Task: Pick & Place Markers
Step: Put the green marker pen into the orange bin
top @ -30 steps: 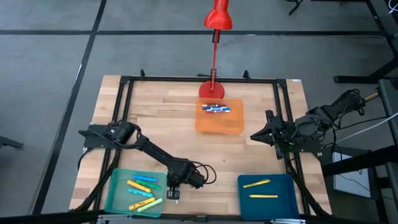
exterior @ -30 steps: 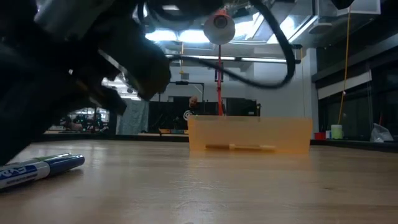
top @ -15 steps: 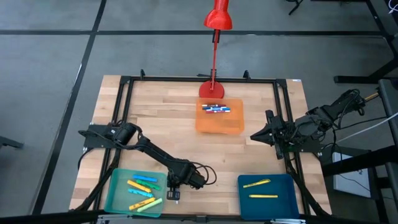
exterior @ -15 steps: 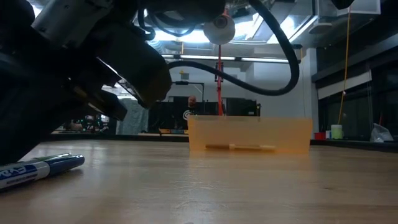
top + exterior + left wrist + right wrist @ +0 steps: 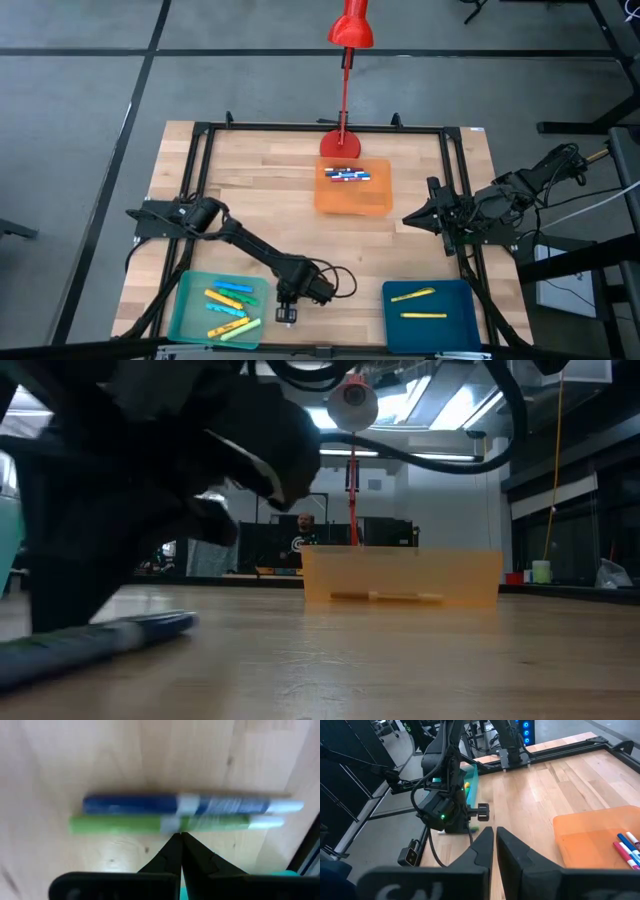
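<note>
My left end effector (image 5: 287, 316) hung low at the counter's (image 5: 260, 190) front edge, just beside the right wall of the teal tray (image 5: 185, 300), fingers pressed together with nothing between them. In my wrist view the blue marker (image 5: 190, 804) and green marker (image 5: 170, 824) lay flat on the wood, side by side and touching, directly ahead of my closed tips, the green one nearer. The other markers were already sorted: yellow and green ones in the teal tray, two yellow in the blue tray (image 5: 470, 330) at the front right corner, a few blue and pink in the orange tray (image 5: 355, 200) toward the back edge. My right end effector (image 5: 410, 219) waited above the counter's right edge, its fingers nearly together and holding nothing. My read: I was pushing the pair along the wood, and shut tips can't take anything. To pick one up well I'd have opened first, then centred on one marker's middle with the fingers across its length, not along it. Since the pair touched, the risk was pinching both or rolling one away. I'd have taken the green one first, descended straight, closed gently, lifted clear before swinging over a tray wall.
</note>
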Tool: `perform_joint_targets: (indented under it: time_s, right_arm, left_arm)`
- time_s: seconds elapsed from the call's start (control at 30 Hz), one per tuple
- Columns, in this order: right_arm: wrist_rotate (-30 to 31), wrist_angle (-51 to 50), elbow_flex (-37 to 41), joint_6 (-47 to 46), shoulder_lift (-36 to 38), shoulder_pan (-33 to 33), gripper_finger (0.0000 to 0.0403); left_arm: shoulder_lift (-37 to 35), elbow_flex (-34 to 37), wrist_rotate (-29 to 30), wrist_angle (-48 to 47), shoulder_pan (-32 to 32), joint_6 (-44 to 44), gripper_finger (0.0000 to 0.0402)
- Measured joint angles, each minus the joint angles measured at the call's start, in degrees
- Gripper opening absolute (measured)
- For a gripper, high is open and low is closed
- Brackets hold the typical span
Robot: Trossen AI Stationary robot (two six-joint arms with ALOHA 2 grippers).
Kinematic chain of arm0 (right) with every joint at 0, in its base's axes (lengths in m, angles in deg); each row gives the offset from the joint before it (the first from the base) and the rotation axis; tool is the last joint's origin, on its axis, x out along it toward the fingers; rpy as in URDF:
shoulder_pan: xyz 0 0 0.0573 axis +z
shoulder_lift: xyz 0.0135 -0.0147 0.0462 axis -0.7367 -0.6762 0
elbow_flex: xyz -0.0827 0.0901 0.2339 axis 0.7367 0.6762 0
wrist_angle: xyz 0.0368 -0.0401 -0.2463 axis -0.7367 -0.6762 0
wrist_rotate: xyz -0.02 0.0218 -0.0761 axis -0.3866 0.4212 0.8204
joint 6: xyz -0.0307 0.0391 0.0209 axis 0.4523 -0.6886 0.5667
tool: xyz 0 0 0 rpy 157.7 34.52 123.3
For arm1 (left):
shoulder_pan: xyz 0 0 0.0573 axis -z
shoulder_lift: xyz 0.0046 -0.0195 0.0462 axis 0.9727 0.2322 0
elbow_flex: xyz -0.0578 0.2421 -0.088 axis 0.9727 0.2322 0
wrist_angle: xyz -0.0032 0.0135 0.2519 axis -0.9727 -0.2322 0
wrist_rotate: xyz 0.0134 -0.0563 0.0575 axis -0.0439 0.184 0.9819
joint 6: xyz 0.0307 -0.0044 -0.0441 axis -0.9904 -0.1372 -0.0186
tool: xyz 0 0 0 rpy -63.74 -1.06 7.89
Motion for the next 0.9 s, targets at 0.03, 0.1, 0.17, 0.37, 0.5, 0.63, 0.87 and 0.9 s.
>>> perform_joint_targets:
  time_s: [0.03,0.1,0.17,0.37,0.5,0.63,0.87,0.9]
  right_arm:
    - [0.0,0.0,0.0,0.0,0.0,0.0,0.0023]
    - [0.0,0.0,0.0,0.0,0.0,0.0,0.0023]
    - [0.0,0.0,0.0,0.0,0.0,0.0,0.0023]
    - [0.0,0.0,0.0,0.0,0.0,0.0,0.0023]
    - [0.0,0.0,0.0,0.0,0.0,0.0,0.0023]
    - [0.0,-0.4,0.0,0.0,0.0,0.0,0.0023]
    - [0.0,-0.4,0.0,0.0,0.0,0.0,0.0023]
    - [0.0,-0.4,0.0,0.0,0.0,0.0,0.0023]
  left_arm:
    - [0.0,-0.3,0.5,-0.2,-0.1,-0.1,0.0002]
    - [0.0,-0.5,0.8,-0.4,-0.4,0.0,0.0001]
    - [0.0,-0.5,0.7,-0.3,-0.8,-0.1,0.0002]
    - [-0.9,-0.5,1.4,-2.3,-1.8,0.0,0.0002]
    - [-4.5,-0.5,3.2,-2.1,-2.2,0.3,0.0001]
    - [-8.4,-0.5,4.5,2.4,-2.7,3.5,0.0002]
    - [-10.2,-0.6,4.5,10.6,-3.9,8.1,0.0003]
    - [-10.2,-0.6,4.5,11.7,-4.1,8.2,0.0003]
